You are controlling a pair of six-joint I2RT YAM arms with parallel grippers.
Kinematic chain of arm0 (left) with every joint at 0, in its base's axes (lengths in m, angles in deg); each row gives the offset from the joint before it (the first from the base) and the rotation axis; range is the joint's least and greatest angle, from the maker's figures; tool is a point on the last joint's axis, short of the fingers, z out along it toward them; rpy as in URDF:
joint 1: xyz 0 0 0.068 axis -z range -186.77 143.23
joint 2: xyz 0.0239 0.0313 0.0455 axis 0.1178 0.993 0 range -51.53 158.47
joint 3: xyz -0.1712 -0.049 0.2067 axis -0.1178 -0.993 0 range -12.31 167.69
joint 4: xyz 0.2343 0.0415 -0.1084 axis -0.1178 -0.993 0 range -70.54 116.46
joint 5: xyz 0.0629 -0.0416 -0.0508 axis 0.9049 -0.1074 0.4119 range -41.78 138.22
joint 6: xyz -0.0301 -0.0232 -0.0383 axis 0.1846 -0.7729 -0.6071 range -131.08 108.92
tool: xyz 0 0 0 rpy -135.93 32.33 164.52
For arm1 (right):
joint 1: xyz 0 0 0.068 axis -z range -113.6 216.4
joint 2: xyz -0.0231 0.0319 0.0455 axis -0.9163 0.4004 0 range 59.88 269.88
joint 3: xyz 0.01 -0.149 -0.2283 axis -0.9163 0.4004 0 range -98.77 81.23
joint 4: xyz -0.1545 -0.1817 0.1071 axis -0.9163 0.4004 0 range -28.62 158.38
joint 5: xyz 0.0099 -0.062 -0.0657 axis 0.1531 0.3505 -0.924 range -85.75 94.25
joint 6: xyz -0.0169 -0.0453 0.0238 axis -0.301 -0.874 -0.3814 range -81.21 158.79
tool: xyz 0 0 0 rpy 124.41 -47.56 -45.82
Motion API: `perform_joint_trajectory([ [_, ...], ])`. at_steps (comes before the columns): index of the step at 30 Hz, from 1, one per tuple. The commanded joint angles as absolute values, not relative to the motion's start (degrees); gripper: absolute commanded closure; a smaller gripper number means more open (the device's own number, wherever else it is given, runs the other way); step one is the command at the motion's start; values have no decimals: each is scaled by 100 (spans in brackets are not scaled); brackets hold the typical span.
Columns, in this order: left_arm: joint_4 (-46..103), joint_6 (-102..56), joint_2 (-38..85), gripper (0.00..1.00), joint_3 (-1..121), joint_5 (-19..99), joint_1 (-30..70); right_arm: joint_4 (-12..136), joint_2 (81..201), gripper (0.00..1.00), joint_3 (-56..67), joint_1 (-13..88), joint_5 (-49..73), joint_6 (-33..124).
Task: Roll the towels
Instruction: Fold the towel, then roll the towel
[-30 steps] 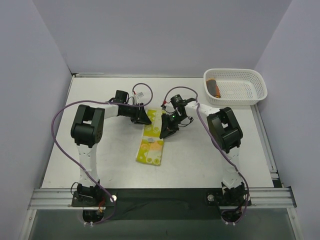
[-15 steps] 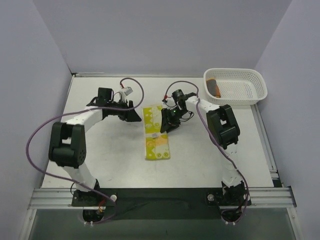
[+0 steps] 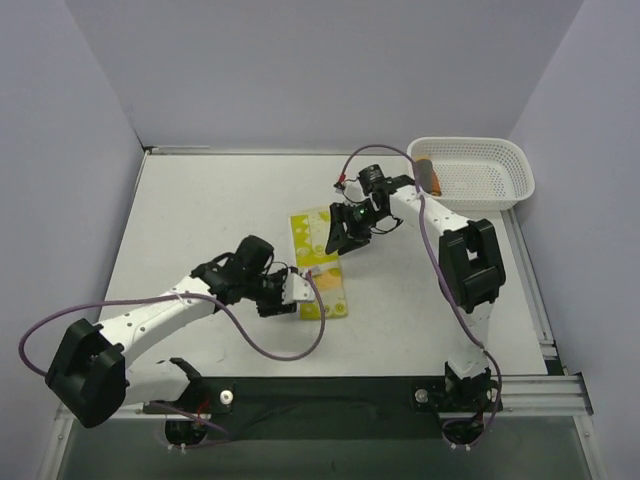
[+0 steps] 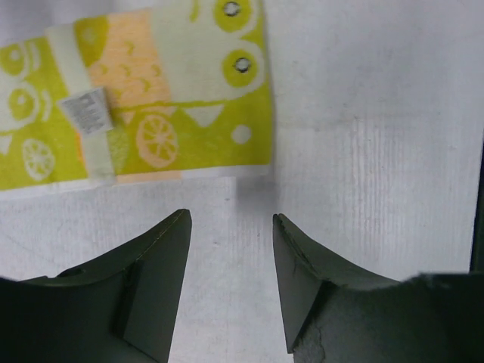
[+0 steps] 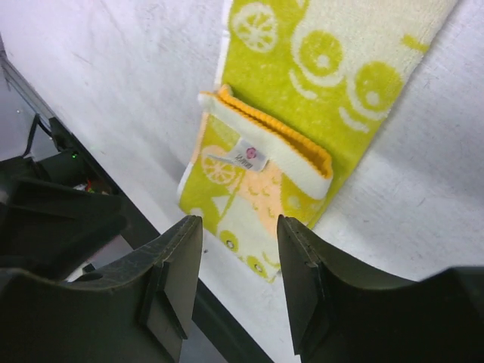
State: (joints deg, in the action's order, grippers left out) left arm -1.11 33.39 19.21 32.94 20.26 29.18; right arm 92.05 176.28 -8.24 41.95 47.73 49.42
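Note:
The pale yellow and lime-green towel (image 3: 318,262) lies flat as a long strip in the middle of the table, with a small fold and a white label (image 5: 249,155) across it. My left gripper (image 3: 290,293) is open just off the towel's near left corner, with only bare table between its fingers (image 4: 231,219). In the left wrist view the towel (image 4: 151,91) lies just beyond the tips. My right gripper (image 3: 338,235) hovers open by the towel's far right edge, holding nothing (image 5: 240,223); the towel (image 5: 302,83) spreads below it. The orange towel (image 3: 428,175) lies in the basket.
The white mesh basket (image 3: 515,185) stands at the table's far right corner. Purple cables loop from both arms over the table. The black rail of the arm mounts (image 3: 320,392) runs along the near edge. Grey walls close the left, back and right.
My left arm swung from the towel's far left round to its near end. My right gripper opened, let go of the towel and drew back slightly. The towel now lies slightly further right.

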Motion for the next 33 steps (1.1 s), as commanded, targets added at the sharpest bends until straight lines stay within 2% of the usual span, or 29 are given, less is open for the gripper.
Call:
perform_joint_trajectory([
  [1, -27, 4165, 1878, 43, 3199, 3160, 3689, 9434, 17229, 57, -684, 4161, 4959, 4846],
  [2, 26, 4166, 1922, 44, 3199, 3266, 3839, 9408, 17220, 60, -649, 4144, 5065, 4863],
  [3, 88, 4157, 2053, 44, 3190, 3449, 3980, 9338, 17177, 69, -613, 4065, 5231, 4898],
  [6, 360, 4148, 2360, 46, 3163, 3767, 4534, 9214, 17176, 80, -376, 3837, 5495, 4978],
  [12, 712, 4104, 3054, 48, 3356, 4110, 5053, 8951, 17632, 86, 107, 3687, 5962, 5136],
  [18, 1134, 3885, 3767, 51, 3445, 4558, 5273, 8704, 17993, 87, 310, 3669, 5857, 5127],
  [20, 1213, 3849, 3942, 57, 3339, 4655, 5291, 8643, 18055, 87, 353, 3643, 5804, 5127],
  [21, 1196, 3815, 3987, 65, 3313, 4699, 5282, 8608, 18125, 87, 380, 3634, 5786, 5110],
  [24, 1004, 3595, 3918, 79, 3260, 4499, 5282, 8529, 18134, 88, 511, 3555, 5742, 5110],
  [31, -366, 3234, 3276, 99, 3532, 2901, 5212, 8502, 17660, 88, 548, 3467, 5698, 5118],
  [33, -553, 3182, 3197, 100, 3629, 2618, 5133, 8554, 17380, 87, 451, 3493, 5672, 5048],
])
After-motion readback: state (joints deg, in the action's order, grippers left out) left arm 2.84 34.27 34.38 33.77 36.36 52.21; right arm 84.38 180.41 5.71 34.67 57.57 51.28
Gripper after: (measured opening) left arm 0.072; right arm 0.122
